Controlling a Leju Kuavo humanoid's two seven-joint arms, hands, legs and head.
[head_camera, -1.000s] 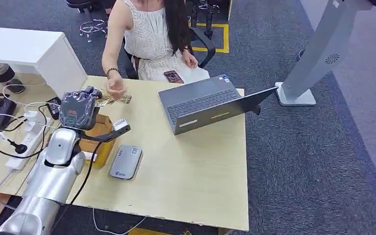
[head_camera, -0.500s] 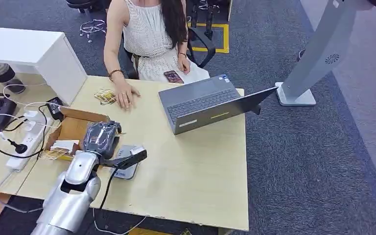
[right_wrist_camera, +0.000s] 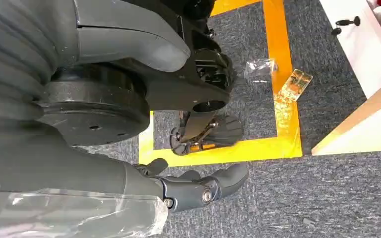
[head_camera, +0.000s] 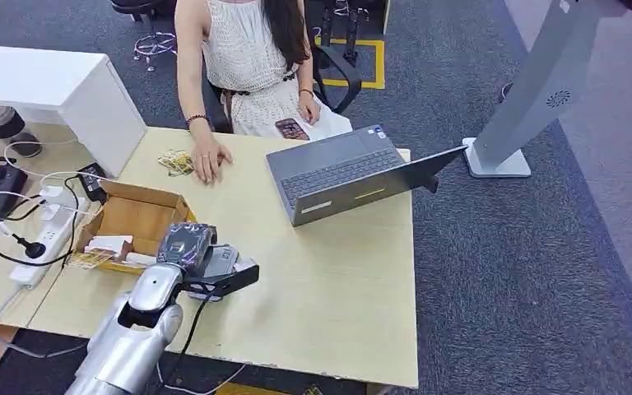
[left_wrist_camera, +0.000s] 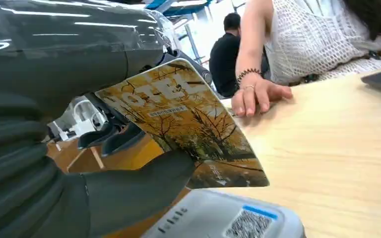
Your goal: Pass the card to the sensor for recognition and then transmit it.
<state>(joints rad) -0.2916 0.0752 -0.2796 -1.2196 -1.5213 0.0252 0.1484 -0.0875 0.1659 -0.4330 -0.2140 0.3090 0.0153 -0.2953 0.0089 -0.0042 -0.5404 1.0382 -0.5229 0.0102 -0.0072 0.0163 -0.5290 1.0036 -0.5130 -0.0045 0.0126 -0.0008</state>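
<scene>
One card sits pinched in the left hand, hovering just above the grey sensor. Lower it flat onto the sensor's face and pause; the person's hand waits at twelve o'clock.

Card, centre of the left wrist frame: pale "HOTEL" lettering on its autumn-tree face. Sensor, lower centre: a QR code label and a small illegible mark.

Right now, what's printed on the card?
Yellow autumn trees on the card, held by the left hand; clearest in the left wrist view.
</scene>
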